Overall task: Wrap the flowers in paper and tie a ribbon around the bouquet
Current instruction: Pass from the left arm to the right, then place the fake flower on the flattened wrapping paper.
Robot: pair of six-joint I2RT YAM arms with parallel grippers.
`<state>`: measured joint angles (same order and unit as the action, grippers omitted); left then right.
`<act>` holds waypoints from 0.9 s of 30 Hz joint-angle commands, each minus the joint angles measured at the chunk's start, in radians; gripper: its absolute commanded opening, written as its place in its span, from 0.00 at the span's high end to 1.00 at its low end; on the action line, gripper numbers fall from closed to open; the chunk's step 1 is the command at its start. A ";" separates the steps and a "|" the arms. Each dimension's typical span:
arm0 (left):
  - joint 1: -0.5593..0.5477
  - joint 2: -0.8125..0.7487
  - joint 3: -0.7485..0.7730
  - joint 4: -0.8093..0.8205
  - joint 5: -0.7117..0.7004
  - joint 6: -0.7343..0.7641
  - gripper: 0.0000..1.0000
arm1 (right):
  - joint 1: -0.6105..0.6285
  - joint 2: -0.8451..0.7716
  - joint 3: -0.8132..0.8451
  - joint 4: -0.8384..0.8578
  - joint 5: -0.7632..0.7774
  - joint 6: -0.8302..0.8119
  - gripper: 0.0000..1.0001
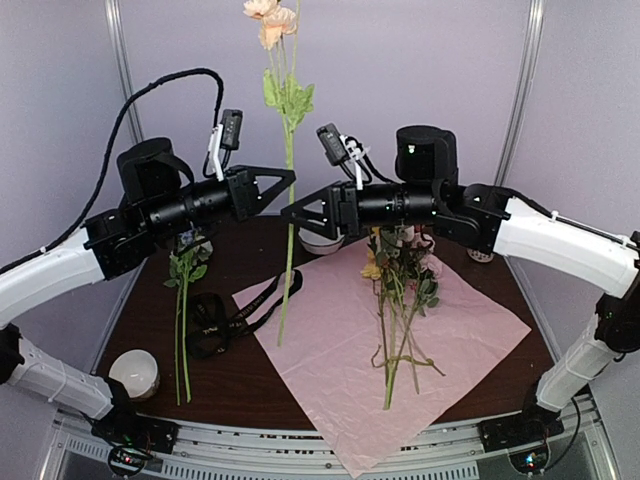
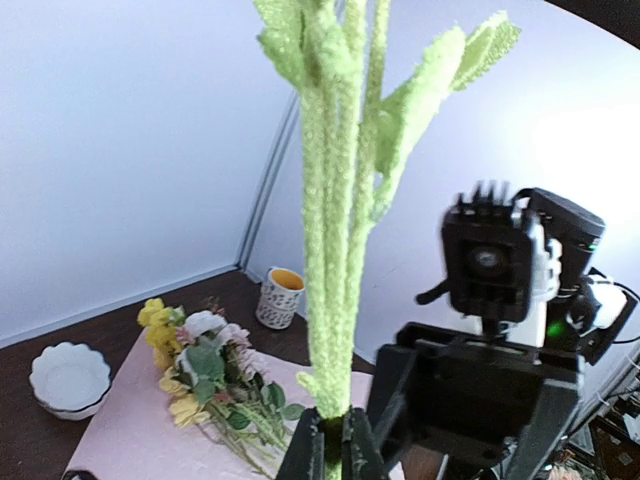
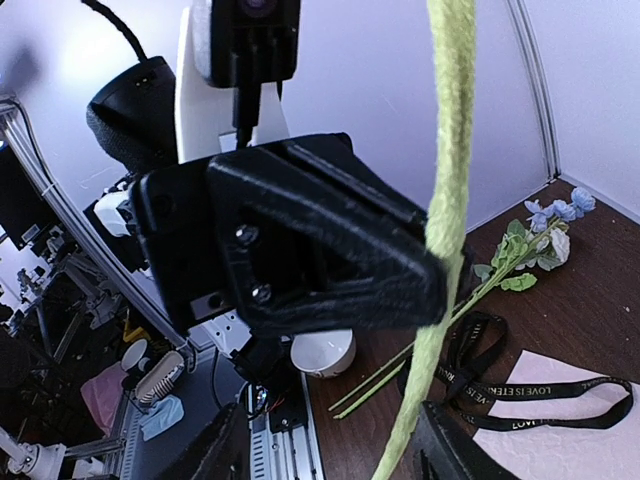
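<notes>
The dark brown surface (image 1: 225, 392) carries a large sheet of paper (image 1: 330, 372) with its pale pink face up. The sheet is turned like a diamond, and its near corner hangs over the near edge. Both arms are raised above the far half of the surface and point toward each other.

Between them one long flower (image 1: 287, 270) stands almost upright. Its peach blooms are at the top, and its lower end hangs over the left part of the paper. The left fingers (image 1: 285, 180) are pressed together on its green stem, just below the leaves. The right fingers (image 1: 297, 213) are spread. In the right wrist view the stem passes between them, and I cannot see that they touch it.

A bunch of flowers (image 1: 395, 295) lies on the paper at the right, with the heads to the far side and the stems to the near edge. Two more stems (image 1: 183, 335) with blue and white blooms lie on the bare surface at the left, well apart from the paper.

The black ribbon (image 1: 215, 325) lies in loops between these stems and the paper, and one loop lies on the paper's left corner.

A white bowl (image 1: 135, 372) stands near the left front. A scalloped bowl (image 1: 322, 242) stands at the far side, and a small patterned cup (image 2: 280, 296) is well to its right.
</notes>
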<state>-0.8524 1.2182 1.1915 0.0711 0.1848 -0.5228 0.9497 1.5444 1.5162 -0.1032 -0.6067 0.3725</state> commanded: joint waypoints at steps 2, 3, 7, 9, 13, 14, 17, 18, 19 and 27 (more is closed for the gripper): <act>-0.019 0.040 0.035 0.224 0.109 0.004 1.00 | -0.001 0.035 0.004 0.060 -0.005 0.015 0.46; -0.019 0.043 0.028 0.242 0.120 -0.004 1.00 | -0.002 0.036 0.003 0.054 0.007 0.017 0.47; -0.020 0.050 0.029 0.236 0.129 -0.007 1.00 | -0.007 0.010 -0.042 0.069 0.057 0.022 0.74; -0.020 0.050 0.027 0.220 0.118 -0.003 1.00 | -0.009 -0.009 -0.063 0.082 0.084 0.030 1.00; -0.020 0.046 0.044 0.113 0.047 0.001 0.84 | -0.054 -0.038 -0.081 0.021 0.178 0.080 1.00; -0.020 0.046 0.058 0.043 -0.004 0.012 0.64 | -0.079 -0.046 -0.100 0.013 0.184 0.110 1.00; -0.008 0.052 0.125 -0.218 -0.221 0.041 0.28 | -0.164 -0.073 -0.171 -0.054 0.221 0.187 1.00; 0.008 0.057 0.143 -0.305 -0.266 0.038 0.23 | -0.189 -0.079 -0.197 -0.088 0.235 0.211 1.00; 0.035 0.065 0.165 -0.395 -0.297 0.023 0.20 | -0.216 -0.084 -0.222 -0.125 0.242 0.235 1.00; 0.383 0.126 -0.015 -0.812 -0.287 -0.147 0.16 | -0.326 -0.040 -0.418 -0.333 0.316 0.313 1.00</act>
<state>-0.5869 1.3022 1.3056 -0.4706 -0.0555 -0.5961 0.6407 1.4780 1.1542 -0.3000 -0.3485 0.6296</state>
